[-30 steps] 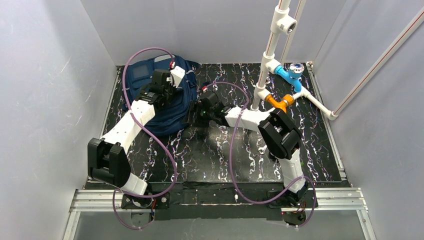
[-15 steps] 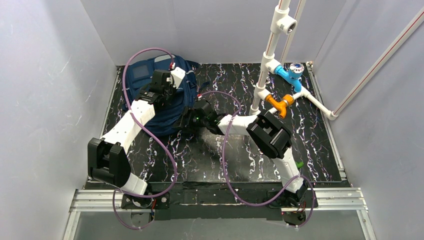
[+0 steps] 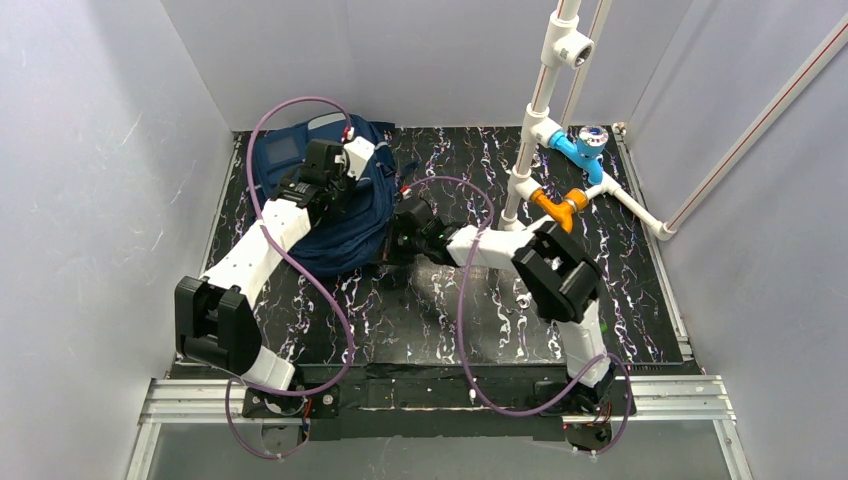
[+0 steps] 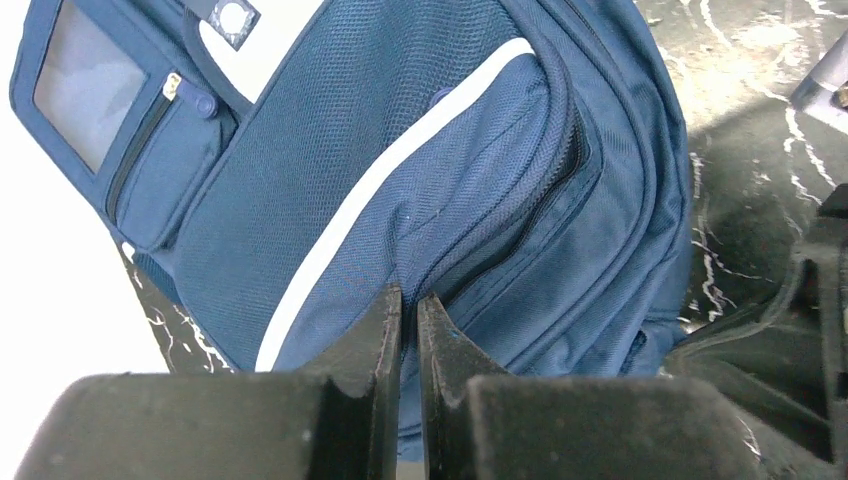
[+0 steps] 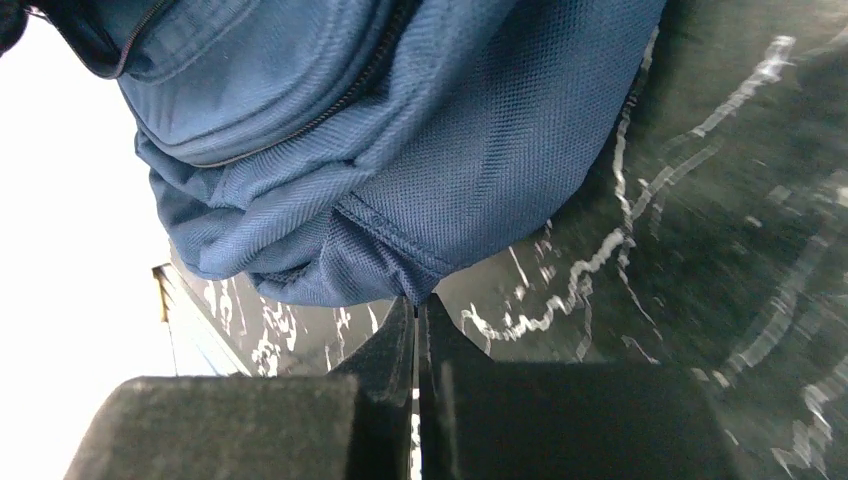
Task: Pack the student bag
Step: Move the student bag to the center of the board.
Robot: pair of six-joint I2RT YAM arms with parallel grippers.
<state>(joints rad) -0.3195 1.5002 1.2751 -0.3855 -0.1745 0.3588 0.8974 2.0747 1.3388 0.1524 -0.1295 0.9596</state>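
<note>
Left tool [image 4: 410, 300] closed; right tool [image 5: 415, 302] closed

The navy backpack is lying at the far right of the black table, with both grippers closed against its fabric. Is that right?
Not quite. The student bag lies at the far left of the table, as the top external view shows. The rest holds: the left gripper and the right gripper are both closed against its fabric.

At the far left corner of the table [image 3: 450, 310] lies the navy student bag [image 3: 352, 243], with the left end effector [image 3: 338, 170] down on its top and the right end effector [image 3: 392, 238] against its right edge — white pipes [image 3: 527, 140] rise near the far right corner.
</note>
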